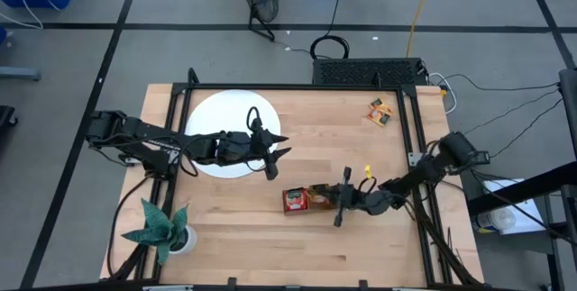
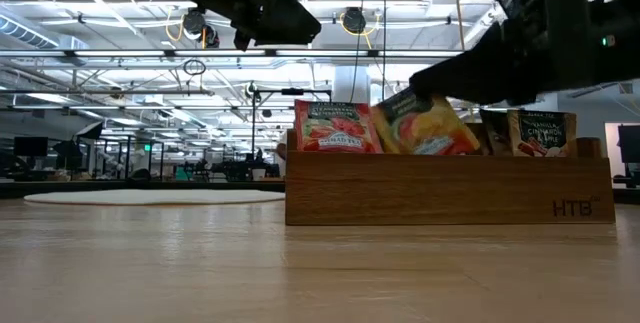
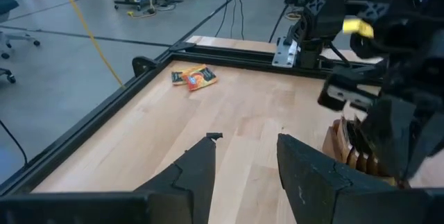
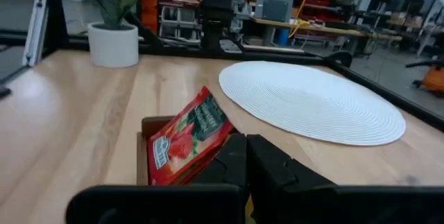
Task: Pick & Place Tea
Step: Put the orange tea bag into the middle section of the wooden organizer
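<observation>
High view: we see the right gripper pressed together over the brown wooden three-compartment tray, where red, orange and other tea sachets stand. Two sachets lie apart. Left gripper spread, empty, above the white round mat.

Pale wood, white disc, and bright little wrappers

The surface is light blond wood with fine grain, framed in black rails; on it a white disc, ribbed in fine concentric rings, and a mid-brown wooden tray with "HTB" marked on its face. In the tray, a red sachet showing strawberries and a green band, an orange-yellow sachet with green at its top, and a dark green one with pale lettering. Off by themselves, two orange sachets. Both arms are matte black; the right tool black too, with a yellow tag nearby. The plant has green, pale-streaked leaves in a white pot. Grey floor beyond.
</observation>
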`<control>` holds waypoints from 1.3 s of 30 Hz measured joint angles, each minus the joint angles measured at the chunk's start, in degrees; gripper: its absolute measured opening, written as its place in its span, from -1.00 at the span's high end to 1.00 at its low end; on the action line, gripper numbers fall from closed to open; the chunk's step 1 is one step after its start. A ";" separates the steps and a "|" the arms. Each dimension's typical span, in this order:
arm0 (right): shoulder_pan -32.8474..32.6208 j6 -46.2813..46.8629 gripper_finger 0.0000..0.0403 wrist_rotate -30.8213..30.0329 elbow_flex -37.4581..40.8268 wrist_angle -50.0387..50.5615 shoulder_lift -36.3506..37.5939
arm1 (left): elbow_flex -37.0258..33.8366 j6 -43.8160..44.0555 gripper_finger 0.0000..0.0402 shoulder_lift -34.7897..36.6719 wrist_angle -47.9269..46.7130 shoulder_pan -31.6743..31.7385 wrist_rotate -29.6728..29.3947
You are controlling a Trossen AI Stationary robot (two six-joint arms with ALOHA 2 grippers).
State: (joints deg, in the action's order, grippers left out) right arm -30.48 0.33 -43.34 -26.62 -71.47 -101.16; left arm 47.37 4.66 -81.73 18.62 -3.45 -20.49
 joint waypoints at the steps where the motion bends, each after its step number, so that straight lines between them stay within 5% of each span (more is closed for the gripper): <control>1: 0.04 -0.88 1.00 -0.03 -0.34 -1.31 -1.50 | 0.00 0.13 0.22 0.00 0.01 0.01 0.00; 16: -0.40 -11.59 0.98 -3.18 -1.72 -2.78 -6.02 | 0.02 0.50 0.22 0.00 0.05 0.01 -0.01; 30: -0.40 -25.57 0.43 -4.64 -1.70 -13.72 -6.02 | 0.02 0.39 0.22 0.00 -0.15 0.01 -0.01; 37: -0.43 -27.48 0.36 -4.91 -1.70 -13.61 -5.54 | 0.02 5.59 0.22 0.00 -3.76 0.01 0.23; 39: -1.17 -30.43 0.37 -8.53 -1.70 -13.51 -5.15 | 0.02 7.01 0.22 -0.02 -5.34 0.04 4.26</control>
State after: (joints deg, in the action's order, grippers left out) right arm -31.65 -30.09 -51.87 -28.32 -84.97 -106.31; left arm 47.40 11.67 -81.76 13.28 -3.41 -16.22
